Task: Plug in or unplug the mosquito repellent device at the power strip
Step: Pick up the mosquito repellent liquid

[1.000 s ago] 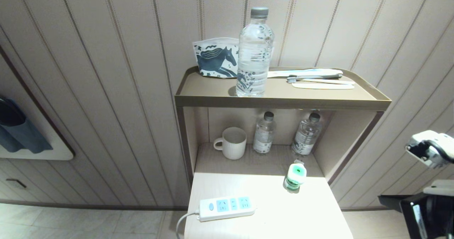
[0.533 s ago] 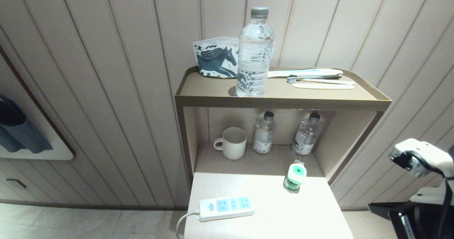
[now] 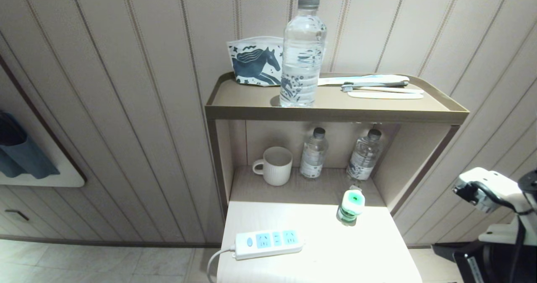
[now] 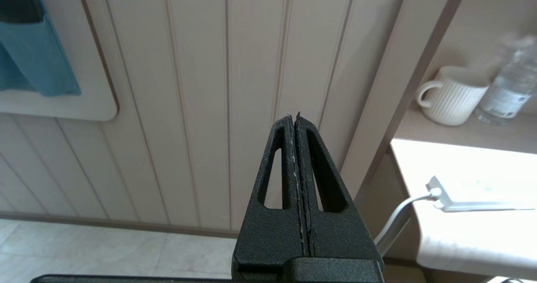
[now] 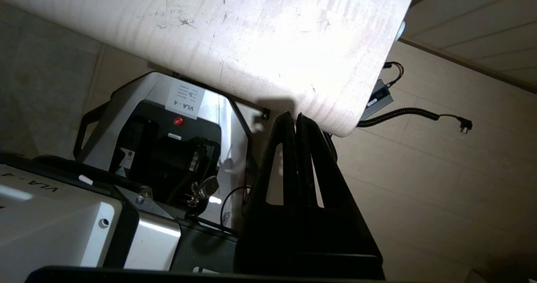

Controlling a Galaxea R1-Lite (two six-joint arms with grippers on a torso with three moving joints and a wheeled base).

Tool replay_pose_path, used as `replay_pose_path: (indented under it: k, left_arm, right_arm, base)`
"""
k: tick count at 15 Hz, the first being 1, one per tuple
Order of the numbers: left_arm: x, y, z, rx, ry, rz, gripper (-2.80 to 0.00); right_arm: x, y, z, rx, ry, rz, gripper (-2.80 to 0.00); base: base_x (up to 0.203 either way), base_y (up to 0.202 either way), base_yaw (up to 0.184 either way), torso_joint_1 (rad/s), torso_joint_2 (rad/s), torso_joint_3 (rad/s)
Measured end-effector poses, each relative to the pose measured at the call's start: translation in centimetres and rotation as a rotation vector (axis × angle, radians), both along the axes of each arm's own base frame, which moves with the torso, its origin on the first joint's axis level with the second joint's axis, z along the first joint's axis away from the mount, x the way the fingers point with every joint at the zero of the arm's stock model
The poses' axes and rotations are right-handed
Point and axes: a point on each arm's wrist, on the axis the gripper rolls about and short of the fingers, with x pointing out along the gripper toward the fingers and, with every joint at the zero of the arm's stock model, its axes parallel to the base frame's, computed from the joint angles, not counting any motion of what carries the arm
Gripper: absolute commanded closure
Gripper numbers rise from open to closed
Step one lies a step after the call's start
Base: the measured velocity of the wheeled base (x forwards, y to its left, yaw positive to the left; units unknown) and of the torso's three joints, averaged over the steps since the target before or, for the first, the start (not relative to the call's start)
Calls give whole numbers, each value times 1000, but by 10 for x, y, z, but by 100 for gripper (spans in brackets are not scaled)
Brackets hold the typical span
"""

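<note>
On tabletop (image 3: 319,249), near front-left edge: power strip (image 3: 269,244), flat, white, light-blue socket panels, blue oval button toward cord end; white cord (image 3: 216,260) dropped over left edge. Toward back right of same tabletop, well apart from strip: mosquito repellent device (image 3: 349,206), upright, white-and-green top, green bottle below, unplugged. Behind it, in recessed shelf (image 3: 293,184): ribbed white mug (image 3: 275,166), handle to left; two small clear water bottles (image 3: 313,158), upright, side by side against back panel. On upper shelf (image 3: 335,111): one tall clear water bottle (image 3: 302,52) near front rim; horse-print pouch (image 3: 254,61) leaned on wall behind; toothbrush and slim white items (image 3: 377,89) laid flat at right. At far right of head view, beside furniture and off tabletop: white right arm housing (image 3: 488,188), fingertips hidden there. Right end effector (image 5: 295,121) in right wrist view: fingers pressed together, nothing between, tips just below rounded tabletop corner, robot base and floor beneath. Left end effector (image 4: 293,119) in left wrist view: fingers likewise pressed together, empty, held off to left of furniture, pointed at panelled wall; mug, strip cord visible beyond.
</note>
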Motion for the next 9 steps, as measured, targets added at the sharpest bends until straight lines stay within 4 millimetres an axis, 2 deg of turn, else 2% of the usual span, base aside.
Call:
replay_pose_path:
  k: [3,9]
  left_arm:
    - [0,0,0,0,1,0,0]
    - [0,0,0,0,1,0,0]
  right_arm:
    - [2,1,1,9,-26,-10,0]
    - [-1,-1,-2,-16,-37,-31,0]
  base:
    - [0,0,0,-191,414,225]
    - [0,0,0,-247,537,289]
